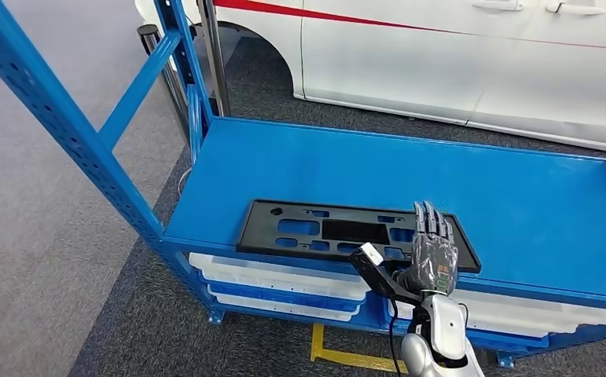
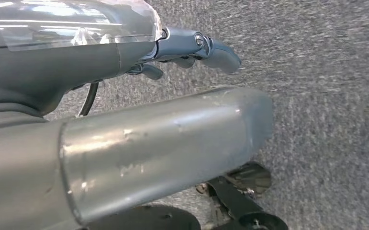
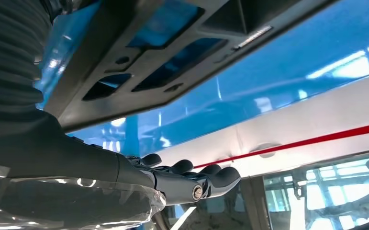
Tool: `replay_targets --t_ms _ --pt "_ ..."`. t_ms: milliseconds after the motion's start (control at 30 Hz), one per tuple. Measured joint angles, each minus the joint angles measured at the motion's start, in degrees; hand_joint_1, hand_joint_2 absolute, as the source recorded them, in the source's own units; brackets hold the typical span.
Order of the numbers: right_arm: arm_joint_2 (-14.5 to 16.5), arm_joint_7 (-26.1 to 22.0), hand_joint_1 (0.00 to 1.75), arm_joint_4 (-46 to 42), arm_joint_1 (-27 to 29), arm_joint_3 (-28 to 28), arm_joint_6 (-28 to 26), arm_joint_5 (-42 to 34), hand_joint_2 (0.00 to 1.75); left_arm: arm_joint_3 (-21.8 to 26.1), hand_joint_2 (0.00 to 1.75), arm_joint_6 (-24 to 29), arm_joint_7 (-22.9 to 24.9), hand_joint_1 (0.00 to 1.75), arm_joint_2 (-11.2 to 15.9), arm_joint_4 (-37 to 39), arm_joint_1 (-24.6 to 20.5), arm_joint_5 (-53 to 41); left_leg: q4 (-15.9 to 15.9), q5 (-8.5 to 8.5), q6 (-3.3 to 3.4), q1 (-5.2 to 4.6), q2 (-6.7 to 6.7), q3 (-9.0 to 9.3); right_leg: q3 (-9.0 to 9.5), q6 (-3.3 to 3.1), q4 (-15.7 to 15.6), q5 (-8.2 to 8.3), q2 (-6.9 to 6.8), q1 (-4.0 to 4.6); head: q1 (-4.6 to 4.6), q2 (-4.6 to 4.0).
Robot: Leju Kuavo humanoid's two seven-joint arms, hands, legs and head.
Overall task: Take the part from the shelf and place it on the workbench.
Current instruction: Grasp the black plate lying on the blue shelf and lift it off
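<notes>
A flat black part (image 1: 323, 232) with several cut-outs lies near the front edge of the blue shelf deck (image 1: 519, 181). My right hand (image 1: 433, 253) hovers over the part's right end, fingers stretched forward and holding nothing. The right wrist view shows the same part (image 3: 139, 52) with a gap between it and my straight fingers (image 3: 196, 179). My left hand (image 2: 199, 48) hangs beside my body over the grey carpet, fingers loosely extended and empty.
White trays (image 1: 284, 279) sit on the level below the deck. Blue uprights and a diagonal brace (image 1: 64, 118) stand at the shelf's left end. A white car (image 1: 441, 55) is parked behind. Yellow tape (image 1: 339, 355) marks the carpet in front.
</notes>
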Motion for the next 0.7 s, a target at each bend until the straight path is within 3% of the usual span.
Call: replay_targets --t_ms 67,133,233,267,333,400,433,467,533,567,600,700 --pt "0.29 0.00 0.00 0.24 -0.71 0.01 0.44 -0.02 1.75 -0.04 0.00 -0.11 0.16 0.00 -0.02 0.00 -0.25 -0.16 0.25 -0.69 -0.62 -0.16 -0.05 0.47 2.30 -0.42 -6.02 2.74 -0.01 0.30 0.01 0.00" --pt "0.68 0.00 0.00 0.61 -1.41 0.02 0.66 -0.08 1.75 -0.16 0.00 -0.19 0.23 0.00 -0.04 0.00 -0.53 -0.42 0.30 -0.98 -1.21 -0.28 -0.02 0.47 2.77 -0.76 -7.44 2.34 0.08 0.60 -0.02 0.01" --pt "1.27 -0.12 0.00 1.23 -2.21 0.15 0.68 -0.41 1.75 -0.38 0.00 0.45 1.16 0.00 -0.12 -0.01 -0.94 -0.66 1.26 -2.07 -2.07 -0.15 0.11 0.26 3.23 -1.46 -8.16 2.06 0.18 0.28 -0.05 -0.01" --pt "1.50 -0.24 0.00 1.52 -2.59 0.26 0.66 -0.53 1.75 -0.43 0.00 0.92 1.85 0.00 -0.30 -0.02 -1.20 -0.80 3.47 -3.31 -2.37 -0.09 0.12 -0.78 3.45 -1.72 -8.38 2.01 0.12 0.15 -0.07 -0.01" --pt "1.97 -0.52 0.00 2.45 -3.60 0.77 0.69 -0.66 1.75 -0.54 0.00 1.61 3.15 0.00 -0.77 -0.02 -1.78 -1.14 10.94 -6.48 -2.83 -0.01 0.14 -4.75 3.69 -2.16 -8.47 1.80 -0.03 0.13 -0.09 -0.01" --pt "2.37 -0.71 0.00 3.63 -4.57 1.59 0.84 -0.61 1.75 -0.67 0.00 1.76 3.80 0.00 -1.10 -0.02 -2.19 -1.33 16.57 -7.47 -3.05 0.02 0.14 -8.29 3.94 -2.37 -8.44 1.56 -0.04 0.18 -0.09 -0.01" --pt "2.54 -0.75 0.00 4.15 -4.88 2.02 0.91 -0.54 1.75 -0.70 0.00 1.76 3.90 0.00 -1.21 -0.02 -2.28 -1.35 16.55 -6.32 -3.04 0.02 0.14 -8.74 4.20 -2.40 -8.42 1.37 0.01 0.19 -0.10 0.00" --pt "2.66 -0.78 0.00 4.57 -5.03 2.38 0.97 -0.46 1.75 -0.72 0.00 1.76 3.91 0.00 -1.30 -0.02 -2.33 -1.36 14.28 -4.13 -2.96 0.02 0.14 -8.08 4.56 -2.34 -8.39 1.13 0.05 0.19 -0.10 0.00" --pt "2.78 -0.81 0.00 5.36 -5.39 3.09 1.05 -0.21 1.75 -0.72 0.00 1.72 3.87 0.00 -1.43 -0.02 -2.45 -1.36 7.01 0.49 -2.58 -0.08 0.15 -5.38 5.20 -1.99 -8.20 0.55 0.13 0.32 -0.10 0.00" --pt "2.82 -0.84 0.00 5.78 -5.74 3.52 1.12 -0.03 1.75 -0.72 0.00 1.63 3.84 0.00 -1.47 -0.02 -2.55 -1.36 3.96 1.59 -2.29 -0.18 0.14 -4.17 5.27 -1.76 -8.07 0.35 0.19 0.44 -0.09 0.00" --pt "2.88 -0.87 0.00 6.22 -6.19 4.14 1.23 0.24 1.75 -0.73 0.00 1.49 3.81 0.00 -1.49 -0.03 -2.69 -1.37 2.23 1.87 -1.99 -0.28 0.12 -3.54 5.20 -1.51 -8.00 0.26 0.25 0.55 -0.08 0.00" --pt "3.04 -1.01 0.00 7.31 -7.23 6.37 1.67 1.07 1.75 -0.73 0.00 1.08 3.80 0.00 -1.52 -0.07 -3.01 -1.51 1.03 1.63 -1.04 -0.18 0.04 -3.13 5.01 -0.78 -7.91 0.05 0.26 0.64 -0.06 0.01"
